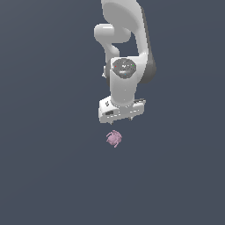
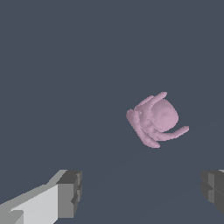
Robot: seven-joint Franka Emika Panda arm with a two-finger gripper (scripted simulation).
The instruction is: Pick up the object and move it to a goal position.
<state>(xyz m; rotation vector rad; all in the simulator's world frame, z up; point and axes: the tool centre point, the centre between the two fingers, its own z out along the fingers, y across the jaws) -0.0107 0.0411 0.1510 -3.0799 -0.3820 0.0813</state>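
A white Panda arm (image 1: 125,52) hangs above a plain dark grey worktop (image 1: 44,176), its pincer (image 1: 119,119) pointing down with fingers (image 2: 70,194) spread wide and holding nothing. The object (image 1: 114,138), a small pink-mauve lump with curling nubs, lies on the worktop just below the pincer in the exterior view. In the wrist view the object (image 2: 155,119) sits clear of both fingertips.

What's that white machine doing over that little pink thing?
A white robot arm is hanging over a small pink lumpy object lying on a plain dark surface. Its gripper is open and not touching the object. The wrist view shows both fingertips spread apart, short of it. Nothing is picked up yet.
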